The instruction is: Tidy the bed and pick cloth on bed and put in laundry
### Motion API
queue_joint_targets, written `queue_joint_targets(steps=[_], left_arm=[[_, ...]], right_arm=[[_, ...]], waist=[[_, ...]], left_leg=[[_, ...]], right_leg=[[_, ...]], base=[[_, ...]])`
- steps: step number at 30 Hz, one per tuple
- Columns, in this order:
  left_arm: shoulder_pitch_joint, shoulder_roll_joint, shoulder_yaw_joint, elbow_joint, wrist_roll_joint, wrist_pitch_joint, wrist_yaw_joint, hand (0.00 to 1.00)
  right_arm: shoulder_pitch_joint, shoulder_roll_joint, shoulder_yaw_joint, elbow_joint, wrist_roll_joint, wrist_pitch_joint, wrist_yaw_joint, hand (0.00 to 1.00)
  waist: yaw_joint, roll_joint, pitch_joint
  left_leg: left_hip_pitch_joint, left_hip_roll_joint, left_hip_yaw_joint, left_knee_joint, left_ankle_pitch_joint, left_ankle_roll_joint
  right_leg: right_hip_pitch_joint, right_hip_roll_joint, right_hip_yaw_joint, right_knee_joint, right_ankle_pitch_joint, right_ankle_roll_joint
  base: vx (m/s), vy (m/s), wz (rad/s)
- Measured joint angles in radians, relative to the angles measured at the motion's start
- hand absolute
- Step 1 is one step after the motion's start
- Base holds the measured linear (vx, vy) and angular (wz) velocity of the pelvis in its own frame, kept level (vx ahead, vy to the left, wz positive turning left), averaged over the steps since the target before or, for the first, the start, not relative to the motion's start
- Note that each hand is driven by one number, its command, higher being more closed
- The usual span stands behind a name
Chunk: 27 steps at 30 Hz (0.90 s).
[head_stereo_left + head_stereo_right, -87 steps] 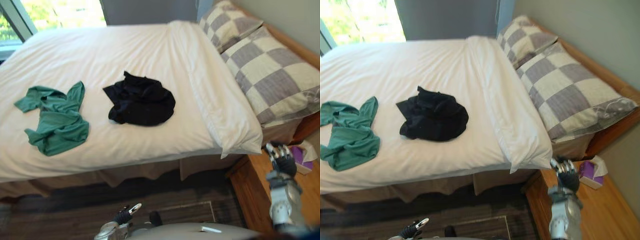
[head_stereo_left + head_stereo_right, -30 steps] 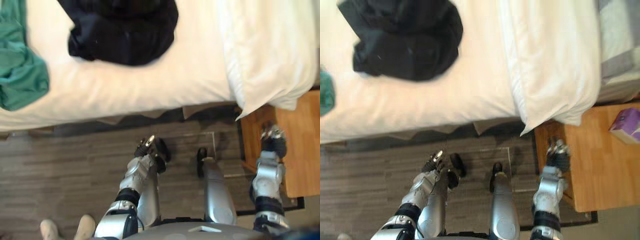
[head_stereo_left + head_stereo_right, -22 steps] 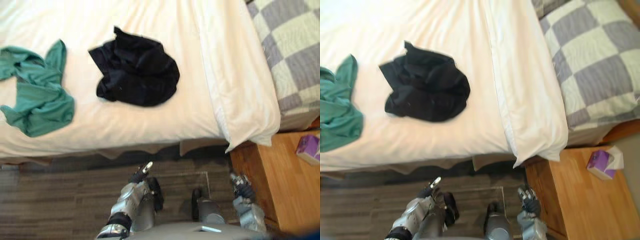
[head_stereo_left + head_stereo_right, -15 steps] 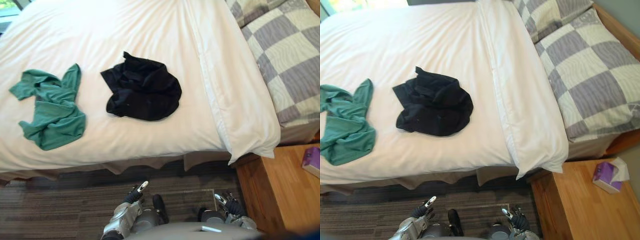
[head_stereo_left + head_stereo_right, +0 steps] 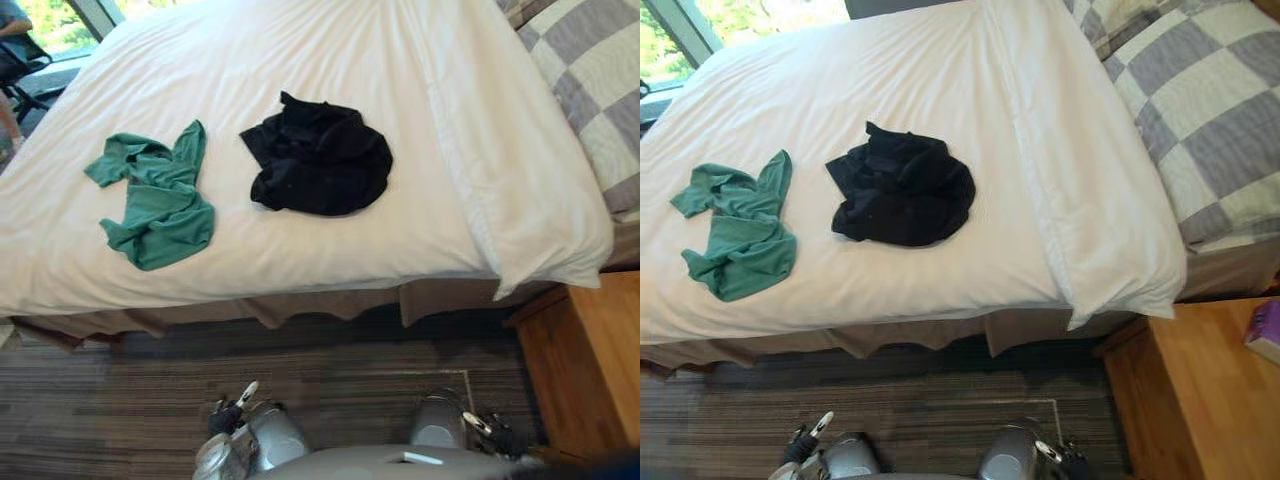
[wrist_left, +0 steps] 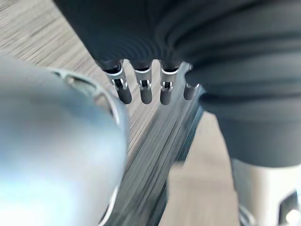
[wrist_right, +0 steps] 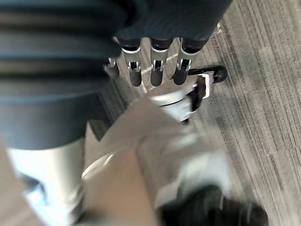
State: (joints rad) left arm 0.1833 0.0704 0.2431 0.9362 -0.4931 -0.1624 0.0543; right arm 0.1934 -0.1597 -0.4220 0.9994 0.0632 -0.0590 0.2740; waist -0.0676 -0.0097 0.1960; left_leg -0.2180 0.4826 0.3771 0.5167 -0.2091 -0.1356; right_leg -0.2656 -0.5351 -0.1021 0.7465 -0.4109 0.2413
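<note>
A crumpled green cloth (image 5: pixel 155 200) lies on the white bed (image 5: pixel 330 260), towards its left side. A bunched black cloth (image 5: pixel 320 155) lies to its right, near the middle of the bed. Both hands hang low over the floor, well short of the bed's near edge. My left hand (image 5: pixel 235 412) is open, with its fingers (image 6: pixel 141 89) straight and empty. My right hand (image 5: pixel 490 428) is open too, and its fingers (image 7: pixel 155 70) hold nothing.
Checked grey-and-cream pillows (image 5: pixel 1200 110) lie at the bed's head on the right. A wooden nightstand (image 5: pixel 1200 400) stands at the lower right with a purple tissue box (image 5: pixel 1265 335) on it. Dark striped floor (image 5: pixel 330 360) runs along the bed. Part of a person on a dark chair (image 5: pixel 15 50) shows at the far left.
The camera has swung about, so the whole picture shifted. My right hand has dropped from beside the nightstand to low by the floor and its fingers have straightened. The cloths lie as before.
</note>
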Motion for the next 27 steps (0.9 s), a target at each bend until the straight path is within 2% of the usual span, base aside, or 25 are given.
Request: queue_joint_targets(steps=[1,2,3,4,5,6,7,8,9,10,11,12,13,14,15,17,20,23,24,26,27], left_arm=[[-0.005,-0.022,0.012,0.014,0.007,0.008,-0.007,0.00],[-0.007,-0.033,0.015,0.027,0.013,0.010,-0.007,0.00],[-0.023,-0.026,0.040,0.029,0.026,0.014,-0.011,0.00],[-0.025,-0.013,0.042,0.029,0.060,0.037,-0.019,0.00],[-0.023,0.003,0.043,0.029,0.091,0.056,-0.024,0.00],[-0.027,0.033,0.043,0.029,0.171,0.099,-0.034,0.00],[-0.037,0.049,0.041,0.030,0.240,0.123,-0.045,0.00],[-0.039,0.059,0.027,0.031,0.279,0.131,-0.048,0.00],[-0.055,0.065,-0.010,0.029,0.331,0.138,-0.049,0.00],[-0.067,0.061,-0.039,0.027,0.355,0.141,-0.051,0.00],[-0.091,0.051,-0.079,0.027,0.372,0.169,-0.054,0.00],[-0.119,0.045,-0.108,0.028,0.417,0.203,-0.058,0.00],[-0.148,0.037,-0.136,0.033,0.457,0.232,-0.059,0.00],[-0.169,0.029,-0.185,0.029,0.536,0.261,-0.063,0.00],[-0.173,0.031,-0.212,0.029,0.583,0.277,-0.068,0.00],[-0.178,0.030,-0.273,0.028,0.709,0.324,-0.086,0.00],[-0.178,0.021,-0.284,0.019,0.829,0.344,-0.100,0.00],[-0.166,0.022,-0.291,0.021,0.842,0.333,-0.095,0.00],[-0.155,0.020,-0.301,0.022,0.837,0.326,-0.079,0.00],[-0.150,0.019,-0.304,0.024,0.814,0.325,-0.054,0.00],[-0.149,0.019,-0.303,0.024,0.776,0.323,-0.038,0.00]], right_arm=[[-0.001,-0.001,-0.034,-0.003,-0.035,-0.013,0.000,0.00],[-0.001,0.001,-0.047,-0.005,-0.052,-0.025,-0.001,0.00],[-0.007,0.041,-0.064,-0.012,-0.068,-0.046,-0.002,0.00],[-0.009,0.076,-0.081,-0.009,-0.070,-0.057,-0.016,0.00],[-0.011,0.085,-0.080,0.011,-0.070,-0.058,-0.027,0.00],[-0.023,0.086,-0.044,0.049,-0.079,-0.060,-0.006,0.00],[-0.040,0.093,0.006,0.083,-0.087,-0.076,0.006,0.00],[-0.047,0.101,0.031,0.094,-0.087,-0.089,0.011,0.00],[-0.066,0.109,0.083,0.098,-0.090,-0.107,0.022,0.00],[-0.070,0.087,0.117,0.096,-0.110,-0.122,0.035,0.00],[-0.075,0.065,0.166,0.092,-0.129,-0.137,0.038,0.00],[-0.083,0.058,0.204,0.079,-0.125,-0.147,0.035,0.00],[-0.091,0.047,0.229,0.065,-0.124,-0.157,0.036,0.00],[-0.114,0.032,0.261,0.065,-0.108,-0.155,0.033,0.00],[-0.118,0.032,0.279,0.060,-0.091,-0.155,0.031,0.00],[-0.120,0.037,0.321,0.039,-0.029,-0.155,0.024,0.00],[-0.132,0.042,0.363,0.018,-0.008,-0.141,-0.007,0.00],[-0.155,0.043,0.398,0.018,-0.009,-0.109,-0.036,0.00],[-0.160,0.042,0.402,0.017,-0.007,-0.095,-0.051,0.00],[-0.163,0.037,0.409,0.017,-0.005,-0.077,-0.062,0.00],[-0.166,0.033,0.427,0.018,0.002,-0.064,-0.064,0.00]], waist=[[0.009,0.013,0.000],[0.011,0.022,-0.003],[0.024,0.015,0.002],[0.025,0.016,0.000],[0.027,0.019,-0.002],[0.024,-0.002,-0.011],[0.024,-0.019,-0.016],[0.024,-0.023,-0.017],[0.016,-0.026,-0.019],[0.001,-0.027,-0.020],[-0.005,-0.016,-0.020],[-0.005,-0.012,-0.017],[-0.010,-0.003,-0.012],[-0.016,0.013,-0.006],[-0.021,0.015,-0.007],[-0.026,0.006,-0.008],[-0.022,0.001,-0.015],[-0.024,0.014,-0.017],[-0.025,0.028,-0.025],[-0.025,0.034,-0.033],[-0.025,0.032,-0.033]], left_leg=[[0.029,-0.026,-0.006,-0.035,0.044,-0.104],[0.045,-0.039,-0.002,-0.042,0.067,-0.131],[0.014,-0.051,0.004,0.053,0.054,-0.121],[-0.017,-0.046,-0.007,0.125,-0.018,-0.107],[-0.028,-0.039,-0.003,0.139,-0.037,-0.092],[-0.026,-0.045,0.003,0.125,-0.047,-0.063],[-0.008,-0.060,0.018,0.062,-0.030,-0.041],[0.005,-0.075,0.030,0.011,-0.009,-0.029],[0.040,-0.125,0.051,-0.114,0.052,-0.004],[0.077,-0.180,0.066,-0.229,0.109,0.019],[0.125,-0.242,0.081,-0.362,0.177,0.041],[0.149,-0.279,0.080,-0.432,0.212,0.056],[0.160,-0.307,0.068,-0.472,0.226,0.058],[0.169,-0.320,0.058,-0.495,0.240,0.063],[0.172,-0.327,0.048,-0.499,0.243,0.066],[0.202,-0.332,0.046,-0.506,0.243,0.066],[0.247,-0.339,0.089,-0.534,0.250,0.055],[0.302,-0.347,0.156,-0.551,0.251,0.053],[0.324,-0.356,0.195,-0.543,0.251,0.053],[0.328,-0.359,0.223,-0.506,0.248,0.049],[0.319,-0.351,0.241,-0.436,0.240,0.039]], right_leg=[[0.029,-0.027,0.005,-0.071,0.052,0.000],[0.045,-0.026,0.005,-0.114,0.089,-0.007],[0.079,-0.037,0.037,-0.187,0.175,-0.091],[0.113,-0.024,0.015,-0.274,0.303,-0.185],[0.126,-0.021,-0.014,-0.290,0.328,-0.181],[0.126,0.023,-0.102,-0.258,0.302,-0.132],[0.113,0.107,-0.183,-0.223,0.252,-0.095],[0.111,0.156,-0.214,-0.217,0.225,-0.080],[0.107,0.257,-0.250,-0.235,0.202,-0.087],[0.108,0.328,-0.262,-0.273,0.192,-0.098],[0.117,0.413,-0.264,-0.371,0.178,-0.123],[0.141,0.466,-0.244,-0.492,0.186,-0.155],[0.188,0.486,-0.217,-0.577,0.232,-0.228],[0.202,0.494,-0.177,-0.605,0.263,-0.225],[0.208,0.492,-0.151,-0.603,0.260,-0.228],[0.235,0.482,-0.130,-0.595,0.253,-0.221],[0.259,0.482,-0.105,-0.611,0.253,-0.221],[0.281,0.482,-0.049,-0.630,0.254,-0.221],[0.291,0.481,-0.017,-0.640,0.262,-0.218],[0.291,0.471,0.014,-0.642,0.262,-0.217],[0.290,0.461,0.043,-0.643,0.261,-0.216]], base=[[0.03,0.641,0.12],[0.03,0.770,-0.04],[0.04,1.002,-0.03],[0.02,0.830,0.00],[0.07,0.748,0.08],[0.15,0.548,0.00],[0.15,0.548,-0.03],[0.16,0.520,0.07],[0.10,0.282,0.32],[0.16,0.385,0.49],[0.13,0.262,0.45],[0.11,0.252,0.46],[0.11,0.234,0.30],[0.08,0.173,0.30],[0.11,0.195,0.25],[0.10,0.133,0.21],[0.05,0.036,-0.24],[0.01,0.040,-0.74],[-0.01,0.031,-0.77],[-0.01,0.026,-0.66],[-0.04,-0.020,-0.69]])
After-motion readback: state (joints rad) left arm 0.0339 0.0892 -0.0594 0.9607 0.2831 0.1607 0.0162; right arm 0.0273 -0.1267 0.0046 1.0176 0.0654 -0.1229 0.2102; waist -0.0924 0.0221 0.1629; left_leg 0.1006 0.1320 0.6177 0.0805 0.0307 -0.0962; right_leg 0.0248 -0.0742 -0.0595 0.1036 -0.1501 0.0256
